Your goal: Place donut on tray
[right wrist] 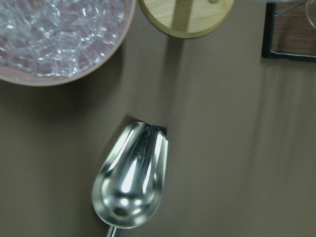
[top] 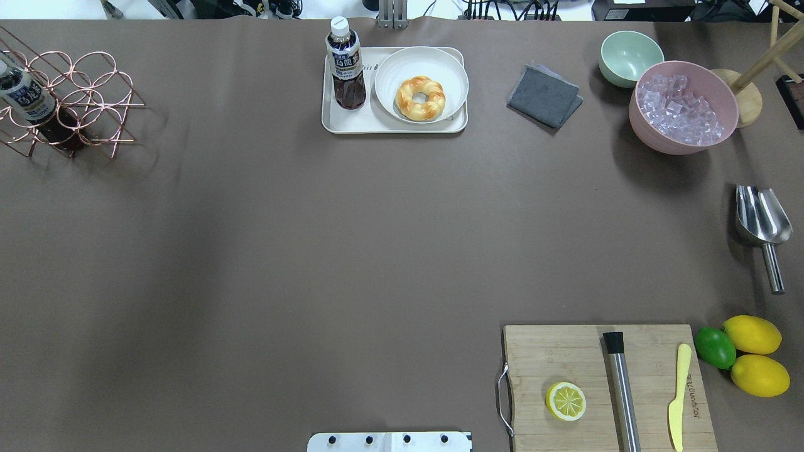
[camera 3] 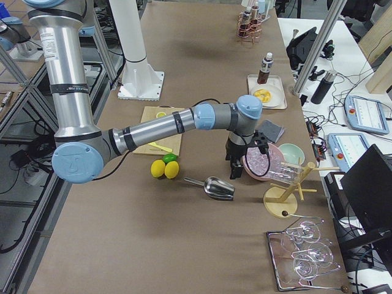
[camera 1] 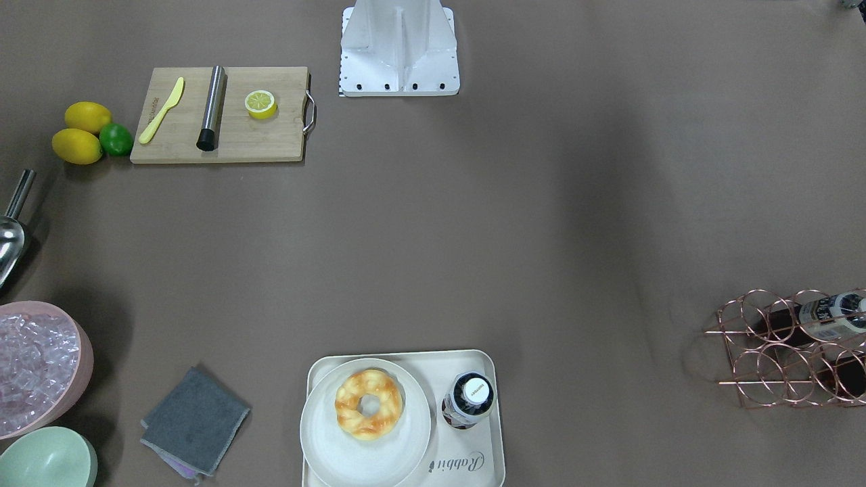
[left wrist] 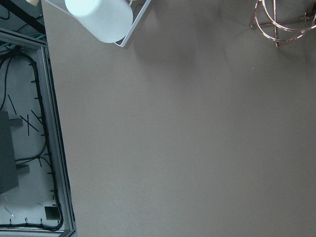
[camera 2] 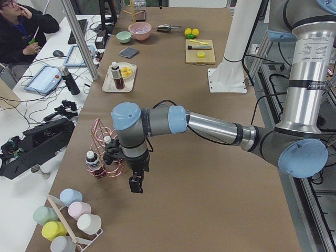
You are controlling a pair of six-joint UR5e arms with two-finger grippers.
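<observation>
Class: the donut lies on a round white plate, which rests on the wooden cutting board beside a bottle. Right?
Wrong place: the plate holding the donut rests on the cream tray beside the bottle, not on the cutting board. The overhead exterior view shows it.

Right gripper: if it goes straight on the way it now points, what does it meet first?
The right gripper points down. Probably bare table beside the metal scoop, perhaps the scoop itself; depth is unclear.

The left arm (camera 2: 210, 126) and right arm (camera 3: 153, 127) are silver tubes with pale blue joint caps; the white pedestal (camera 1: 399, 61) shows black screws.
</observation>
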